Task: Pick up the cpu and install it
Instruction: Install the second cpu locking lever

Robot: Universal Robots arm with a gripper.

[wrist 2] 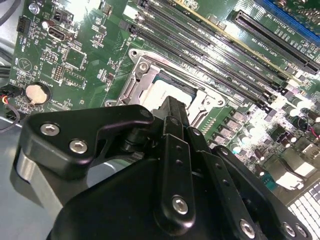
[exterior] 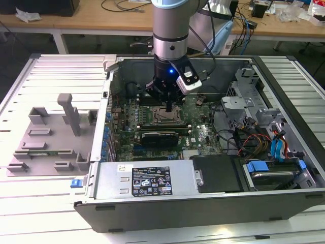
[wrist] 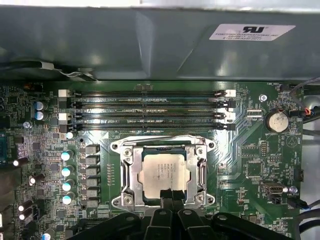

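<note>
Our gripper (exterior: 169,108) hangs straight down inside the open PC case (exterior: 284,76), tips right over the cpu (exterior: 165,118). In both wrist views the fingers (wrist: 170,196) look drawn close together, narrow gap at most, w/ nothing visibly clamped between them; whether the tips touch the chip top we can't tell.

The cpu (wrist: 165,174) lies flat inside the socket frame (wrist: 129,172), silver top up, edges square w/ the frame. So it looks seated already, not on the grey fixture block (exterior: 48,134) that sits on the tabletop toward the exterior view's left, right beside the case.

Key relation: the chip is directly below the gripper, no sideways offset to speak of in the exterior view. It's square, so no real long axis; its sides run parallel to the RAM slots (wrist: 147,107) just beside the socket. In the second wrist view the fingertips cover the near edge of the cpu (wrist 2: 167,94), approx centred on it.

Around that: green motherboard (wrist 2: 75,60), coin cell (wrist: 274,121) off to one side, power supply (exterior: 147,179) at the case's near wall.
</note>
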